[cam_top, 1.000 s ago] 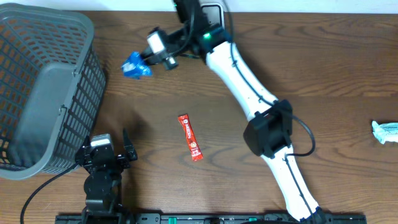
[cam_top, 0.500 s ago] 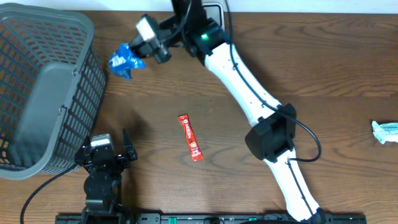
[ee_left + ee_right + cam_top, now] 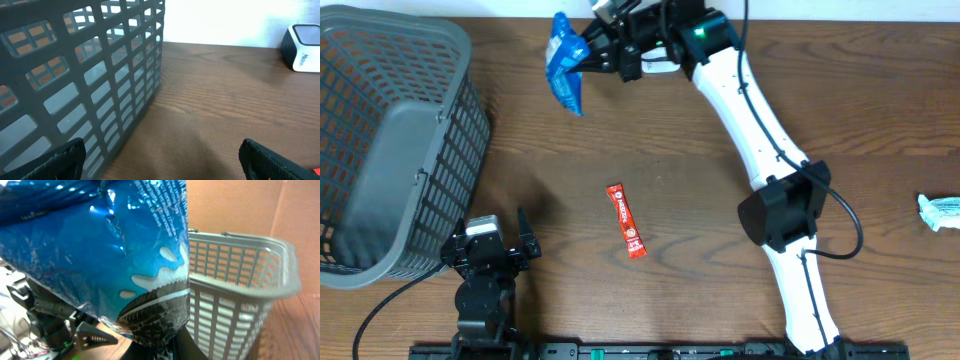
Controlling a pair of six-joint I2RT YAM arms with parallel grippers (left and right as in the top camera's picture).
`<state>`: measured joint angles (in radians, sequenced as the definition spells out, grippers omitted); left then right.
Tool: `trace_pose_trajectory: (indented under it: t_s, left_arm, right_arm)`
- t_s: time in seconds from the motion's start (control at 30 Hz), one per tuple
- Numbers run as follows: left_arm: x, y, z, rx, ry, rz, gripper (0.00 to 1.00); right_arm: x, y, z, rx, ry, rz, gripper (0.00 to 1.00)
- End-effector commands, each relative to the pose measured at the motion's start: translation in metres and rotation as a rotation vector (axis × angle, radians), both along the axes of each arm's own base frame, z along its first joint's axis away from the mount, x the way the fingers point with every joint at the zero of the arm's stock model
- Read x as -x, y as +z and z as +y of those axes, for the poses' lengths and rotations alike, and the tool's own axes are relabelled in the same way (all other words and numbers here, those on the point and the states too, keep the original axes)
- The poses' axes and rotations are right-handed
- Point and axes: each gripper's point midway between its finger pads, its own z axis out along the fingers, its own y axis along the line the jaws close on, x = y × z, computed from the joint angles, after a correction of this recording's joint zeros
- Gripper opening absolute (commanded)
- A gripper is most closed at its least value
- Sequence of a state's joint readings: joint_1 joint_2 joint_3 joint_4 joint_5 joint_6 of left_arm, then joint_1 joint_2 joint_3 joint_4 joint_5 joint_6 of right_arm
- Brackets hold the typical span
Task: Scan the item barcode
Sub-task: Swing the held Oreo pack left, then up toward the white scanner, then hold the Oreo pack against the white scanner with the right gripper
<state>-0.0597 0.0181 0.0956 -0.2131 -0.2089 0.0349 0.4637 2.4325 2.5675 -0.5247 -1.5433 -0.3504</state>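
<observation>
Overhead, toward eleven o'clock, the right pincer grips a glossy, crinkled blue packet; the left pincer gapes wide.

Soft, even light; glare on the blue packet, slightly blurred basket behind, faint shadows on the table.

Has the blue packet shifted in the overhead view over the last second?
Yes. The blue packet, gripped by the right hand, has gone toward the far edge of the table and slightly right, farther from the red sachet, which has not moved.
</observation>
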Motion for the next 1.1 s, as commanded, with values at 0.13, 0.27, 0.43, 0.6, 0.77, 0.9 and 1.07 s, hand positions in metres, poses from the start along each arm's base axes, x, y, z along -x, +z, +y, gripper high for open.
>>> trace_pose_trajectory:
  t_s: [0.13,0.27,0.43,0.6,0.77,0.9,1.07]
  left_arm:
    - [0.000,-0.013,0.002,-0.019,0.006,0.035,0.98]
    - [0.000,-0.013,0.002,-0.019,0.006,0.035,0.98]
    - [0.000,-0.013,0.002,-0.019,0.006,0.035,0.98]
    - [0.000,-0.013,0.002,-0.019,0.006,0.035,0.98]
    - [0.000,-0.013,0.002,-0.019,0.006,0.035,0.98]
    - [0.000,-0.013,0.002,-0.019,0.006,0.035,0.98]
    - [0.000,-0.013,0.002,-0.019,0.006,0.035,0.98]
  right_arm:
    - [-0.002,0.019,-0.034,0.030,-0.045,0.082,0.01]
    - [-0.012,0.006,-0.058,0.158,-0.098,0.395,0.01]
    - [-0.022,-0.003,-0.087,0.276,-0.156,0.741,0.01]
    - [-0.034,-0.016,-0.090,0.392,-0.248,0.965,0.01]
    - [-0.097,-0.090,-0.092,0.618,-0.915,1.293,0.01]
    - [-0.148,-0.101,-0.105,0.482,-1.334,1.318,0.01]
    - [-0.188,-0.093,-0.113,0.206,-1.608,1.378,0.01]
